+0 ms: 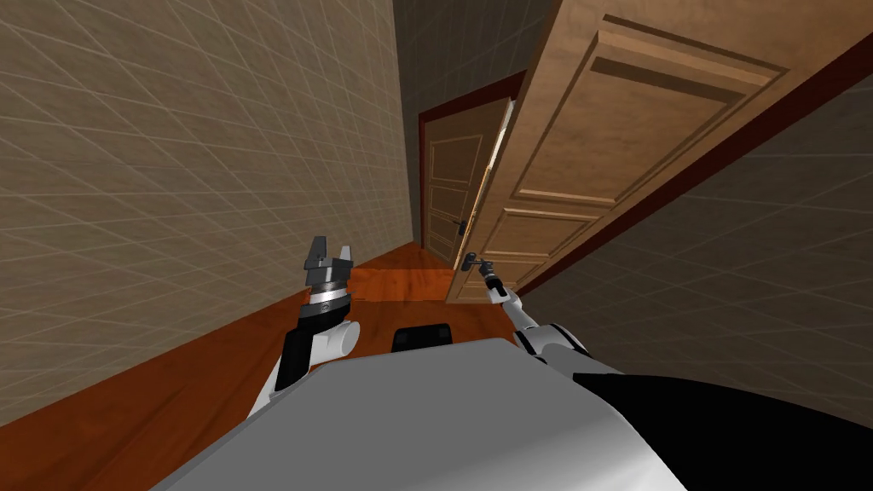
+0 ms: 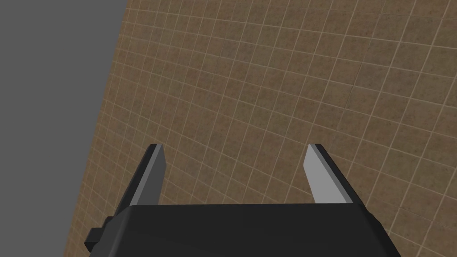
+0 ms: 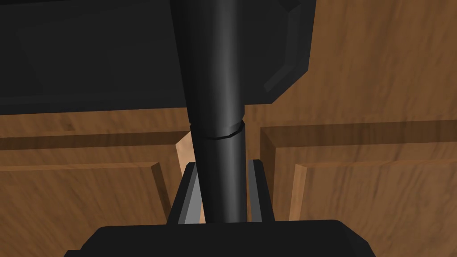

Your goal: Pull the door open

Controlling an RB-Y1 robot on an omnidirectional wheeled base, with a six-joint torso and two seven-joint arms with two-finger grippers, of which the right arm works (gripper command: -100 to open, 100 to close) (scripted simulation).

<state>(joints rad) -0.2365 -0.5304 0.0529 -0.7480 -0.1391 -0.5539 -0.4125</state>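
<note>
The right gripper [image 3: 220, 166] was clamped on the dark handle [image 3: 216, 89] of the brown door [image 1: 614, 145], ajar at the far right, the handle's length running straight out from its grip, while the left gripper [image 1: 329, 254] hung spread apart, near left.

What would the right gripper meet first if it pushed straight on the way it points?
The right gripper is shut on the dark door handle, so that is already in its jaws. Straight past its fingertips comes the brown wooden door, apparently close behind the handle, though depth is hard to judge.
</note>
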